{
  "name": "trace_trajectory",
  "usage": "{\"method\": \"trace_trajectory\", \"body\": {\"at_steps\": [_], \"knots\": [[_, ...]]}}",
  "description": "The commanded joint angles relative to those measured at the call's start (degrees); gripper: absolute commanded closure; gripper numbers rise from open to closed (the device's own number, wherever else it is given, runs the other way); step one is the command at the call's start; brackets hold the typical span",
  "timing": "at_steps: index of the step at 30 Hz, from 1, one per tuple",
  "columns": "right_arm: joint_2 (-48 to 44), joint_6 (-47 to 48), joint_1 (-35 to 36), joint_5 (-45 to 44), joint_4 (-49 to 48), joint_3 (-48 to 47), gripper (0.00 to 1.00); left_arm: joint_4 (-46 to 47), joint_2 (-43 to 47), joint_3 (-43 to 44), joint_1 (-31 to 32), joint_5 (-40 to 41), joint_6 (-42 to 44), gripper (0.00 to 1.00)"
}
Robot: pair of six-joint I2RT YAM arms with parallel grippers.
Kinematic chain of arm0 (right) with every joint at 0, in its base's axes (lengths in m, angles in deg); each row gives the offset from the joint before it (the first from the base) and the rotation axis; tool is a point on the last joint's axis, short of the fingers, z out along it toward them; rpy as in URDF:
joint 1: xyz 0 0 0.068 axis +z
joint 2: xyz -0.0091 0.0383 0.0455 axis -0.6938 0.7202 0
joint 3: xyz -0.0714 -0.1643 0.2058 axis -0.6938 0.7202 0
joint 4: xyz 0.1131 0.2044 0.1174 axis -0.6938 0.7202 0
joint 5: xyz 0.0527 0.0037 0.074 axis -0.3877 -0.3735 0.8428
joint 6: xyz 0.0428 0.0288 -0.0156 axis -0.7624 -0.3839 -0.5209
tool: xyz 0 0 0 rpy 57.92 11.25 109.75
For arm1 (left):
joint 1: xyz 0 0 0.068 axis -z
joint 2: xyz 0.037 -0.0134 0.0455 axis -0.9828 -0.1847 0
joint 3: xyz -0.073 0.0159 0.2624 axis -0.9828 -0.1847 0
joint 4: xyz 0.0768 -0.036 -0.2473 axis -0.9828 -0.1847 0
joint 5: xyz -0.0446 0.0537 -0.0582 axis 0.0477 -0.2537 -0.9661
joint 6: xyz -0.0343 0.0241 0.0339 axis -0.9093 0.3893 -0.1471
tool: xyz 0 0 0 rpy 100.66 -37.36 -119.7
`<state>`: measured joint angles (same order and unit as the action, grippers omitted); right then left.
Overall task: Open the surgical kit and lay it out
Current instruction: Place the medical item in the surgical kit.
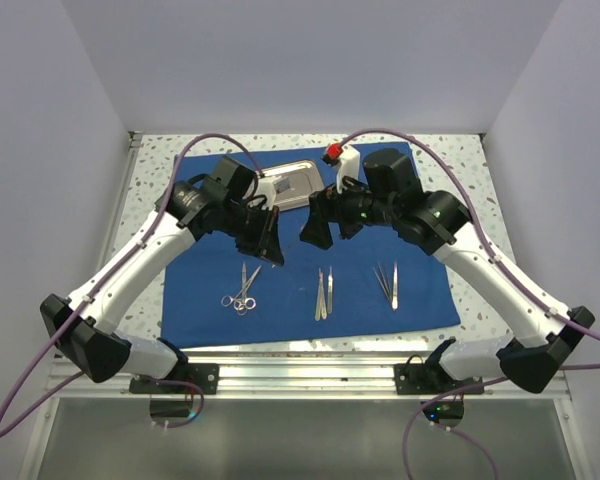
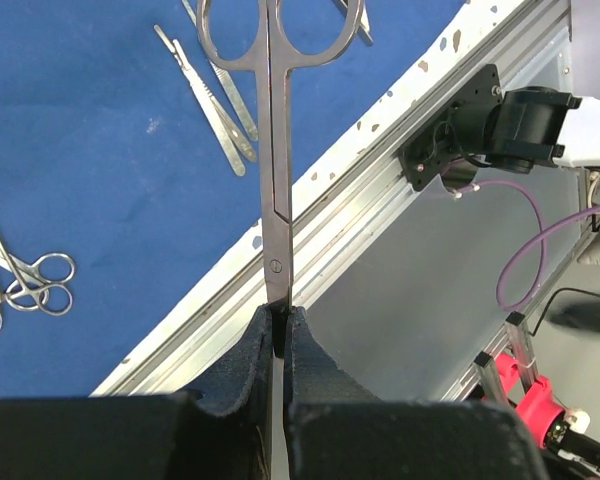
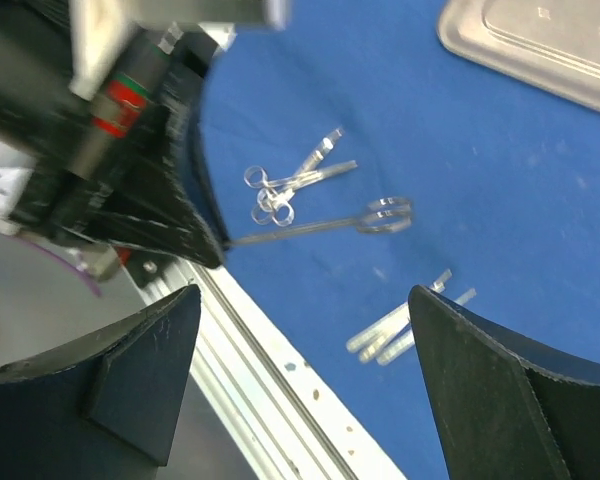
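Observation:
The royal-blue cloth (image 1: 420,300) lies spread flat on the table. The steel tray (image 1: 285,182) sits at its far edge. My left gripper (image 1: 270,240) hangs above the cloth, shut on the blades of ring-handled scissors (image 2: 273,180); their rings point away from it. The right wrist view shows them held in the air (image 3: 320,225). My right gripper (image 1: 315,225) is open and empty, close to the right of the left one. Ring-handled forceps (image 1: 242,290), a pair of thin handles (image 1: 324,293) and tweezers (image 1: 388,283) lie in a row on the near cloth.
The cloth's near edge meets the speckled table edge (image 2: 380,110) and an aluminium rail (image 1: 300,375). A white piece with a red cap (image 1: 338,160) is part of my right gripper's wrist, held up in the air. White walls enclose the table on three sides.

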<state>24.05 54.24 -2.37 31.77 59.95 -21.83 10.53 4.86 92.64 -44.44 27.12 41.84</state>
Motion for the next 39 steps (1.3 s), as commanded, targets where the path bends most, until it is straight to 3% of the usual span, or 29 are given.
{"method": "trace_trajectory", "body": {"at_steps": [1, 7, 17, 26, 33, 39], "knots": [[0.67, 3.10, 0.10, -4.93, 4.34, 1.15, 0.12, -0.32, -0.65, 3.57, 0.15, -2.53, 1.43, 1.00], [-0.38, 9.94, 0.89, -5.55, 2.14, 3.26, 0.12, -0.49, -0.30, 3.40, 0.41, -5.87, 0.46, 1.00], [-3.97, 19.80, 8.44, -3.96, 2.31, 6.68, 0.09, -5.93, 0.93, 4.79, 2.70, -11.67, -2.61, 1.00], [-11.98, 23.49, 15.92, -15.64, 4.25, 13.45, 0.05, -13.33, 3.21, 9.46, 2.79, -16.50, -6.91, 1.00], [-14.35, 25.69, 17.33, -30.83, 5.83, 13.46, 0.04, -13.41, 8.31, 2.18, 3.32, -19.41, -9.29, 1.00], [-14.62, 27.63, 17.41, -29.82, 5.04, 12.67, 0.04, -13.33, 10.25, -1.34, 4.46, -21.34, -9.30, 1.00]]}}
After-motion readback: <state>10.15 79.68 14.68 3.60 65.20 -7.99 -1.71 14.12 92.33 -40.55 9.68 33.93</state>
